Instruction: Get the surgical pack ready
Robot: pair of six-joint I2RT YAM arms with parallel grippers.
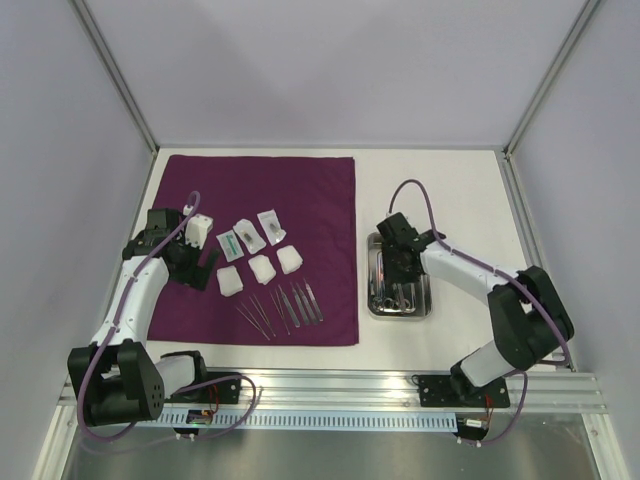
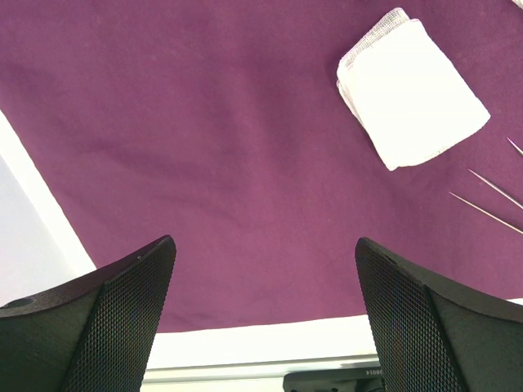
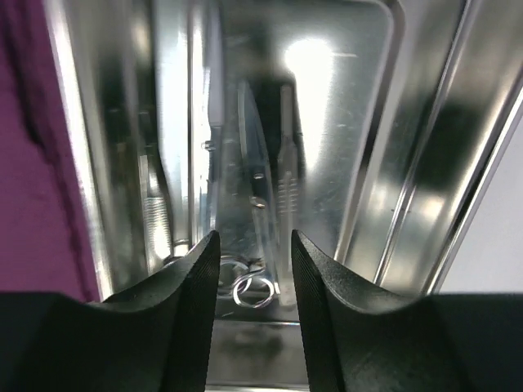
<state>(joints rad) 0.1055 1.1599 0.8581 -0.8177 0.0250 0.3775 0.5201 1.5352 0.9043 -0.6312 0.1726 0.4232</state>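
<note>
The right gripper (image 1: 403,262) hangs low over a small shiny steel tray (image 1: 400,314), its two black fingers (image 3: 192,278) spread only narrowly and pinching nothing. Directly beneath the gap lie slim metal instruments (image 3: 263,184), lengthwise in the tray, with scissor ring handles (image 3: 247,287) at their near end. The tray sits on the white tabletop (image 1: 450,180), just right of a large deep-purple cloth (image 1: 300,190), near its right edge.

The left gripper (image 1: 193,268) hovers over the left part of the cloth, fingers (image 2: 143,286) spread wide and empty. In its wrist view, a folded white gauze square (image 2: 413,90) lies on the cloth beyond the gripper to the right, and thin metal tips (image 2: 490,196) poke in from the right edge.

From above, three gauze squares (image 1: 262,268) sit in a slanted row near the middle of the cloth. Just beyond them, three small clear packets (image 1: 249,233) form a second slanted row. Nearer the arms, a row of thin metal instruments (image 1: 285,305) lies side by side on the cloth, close to its near edge.
</note>
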